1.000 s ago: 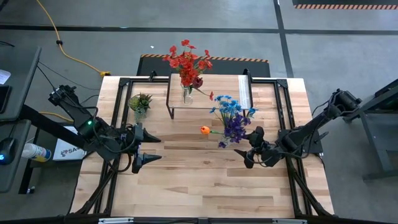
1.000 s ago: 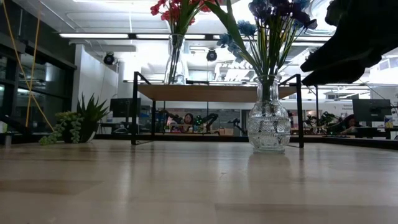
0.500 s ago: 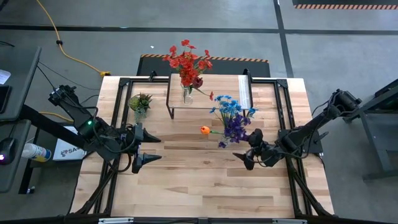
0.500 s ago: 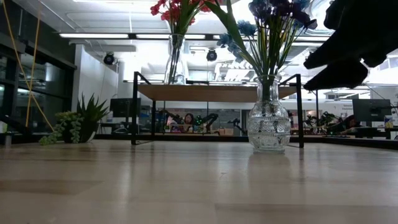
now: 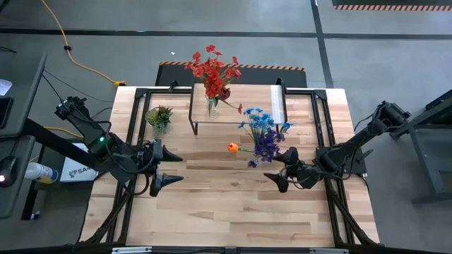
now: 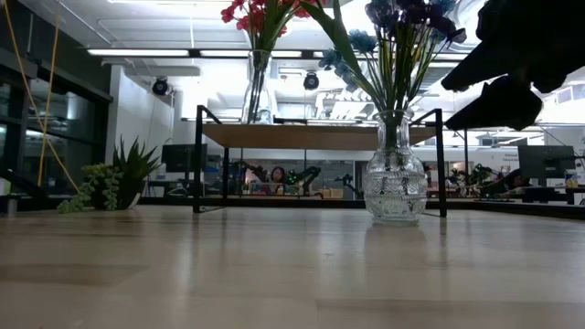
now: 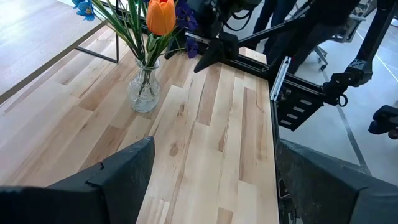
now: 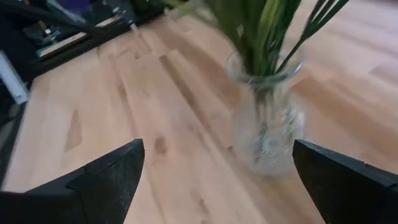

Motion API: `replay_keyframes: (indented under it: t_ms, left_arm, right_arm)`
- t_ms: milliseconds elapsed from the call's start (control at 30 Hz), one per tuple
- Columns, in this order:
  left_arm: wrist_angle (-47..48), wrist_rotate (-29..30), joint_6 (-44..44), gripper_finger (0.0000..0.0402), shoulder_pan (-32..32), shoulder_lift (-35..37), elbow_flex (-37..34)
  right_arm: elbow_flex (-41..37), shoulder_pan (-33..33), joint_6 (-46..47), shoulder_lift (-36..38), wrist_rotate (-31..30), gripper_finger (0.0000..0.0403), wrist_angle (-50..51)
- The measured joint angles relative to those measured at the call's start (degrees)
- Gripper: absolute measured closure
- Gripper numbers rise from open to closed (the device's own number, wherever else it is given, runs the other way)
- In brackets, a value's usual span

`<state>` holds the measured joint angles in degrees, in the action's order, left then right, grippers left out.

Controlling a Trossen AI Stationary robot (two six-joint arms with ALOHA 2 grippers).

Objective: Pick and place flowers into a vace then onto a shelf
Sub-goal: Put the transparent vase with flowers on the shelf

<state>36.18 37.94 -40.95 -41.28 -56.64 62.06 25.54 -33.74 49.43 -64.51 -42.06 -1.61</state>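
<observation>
As the desk is read from its left side across to its right, the scene sorts like this:

Left tool (image 5: pixel 167 172): spread wide with nothing between its fingers, parked high over the left half of the desk (image 5: pixel 212 212), well apart from both vases; by the look of it, it waits out of the way.

Small potted plant (image 5: pixel 159 116): on the desk beside the shelf's left end, no part of the task.

Shelf (image 5: pixel 247 106): the low board on thin black legs at the back middle of the desk, its pale strip near the right end.

Red flowers (image 5: pixel 212 69): already upright in a tall glass vase (image 6: pixel 257 87) standing on the shelf's left part, so that bunch looks finished.

Blue, purple and orange flowers (image 5: pixel 261 134): gathered in a round glass vase (image 6: pixel 395 174) that stands on the desk just in front of the shelf, not yet on it.

Right tool (image 5: pixel 277 171): wide open and empty, level with the round vase and near its front right side, fingers pointing toward it; in its own wrist view the vase (image 8: pixel 267 124) sits between them but farther ahead, untouched.

Likely step: closing in on the round vase to grip it and lift it onto the free right part of the shelf.

Risk: the blooms make it top-heavy, so a grip on the wide body should tip it less.
</observation>
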Motion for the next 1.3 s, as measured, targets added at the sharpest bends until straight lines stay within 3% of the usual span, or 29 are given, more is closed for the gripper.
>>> replay_keyframes:
  t_ms: [200, 500, 733, 1000, 1300]
  left_arm:
    - [0.0, -0.01, -0.02, 0.0034, 0.0, 0.0, 0.0]
    - [0.0, -0.01, -0.02, 0.0034, -0.01, 0.0, 0.0]
    - [0.0, -0.01, -0.04, 0.0034, 0.0, 0.0, 0.0]
    - [0.0, -0.01, -0.04, 0.0034, 0.0, 0.0, 0.0]
    - [0.13, -0.01, -0.04, 0.0034, 0.0, 0.01, 0.0]
  right_arm:
    - [0.0, 0.02, -1.86, 0.0, -4.76, 0.0004, 0.02]
    - [0.0, 0.48, -2.99, -2.32, -4.53, 0.0004, 0.0]
    - [-0.02, 4.37, -3.42, -6.38, -4.72, 0.0008, -4.53]
    - [-0.02, 9.59, -5.88, -10.69, 0.97, 0.0005, -10.53]
    - [-0.02, 11.97, -11.35, -14.62, 1.09, 0.0007, -19.8]
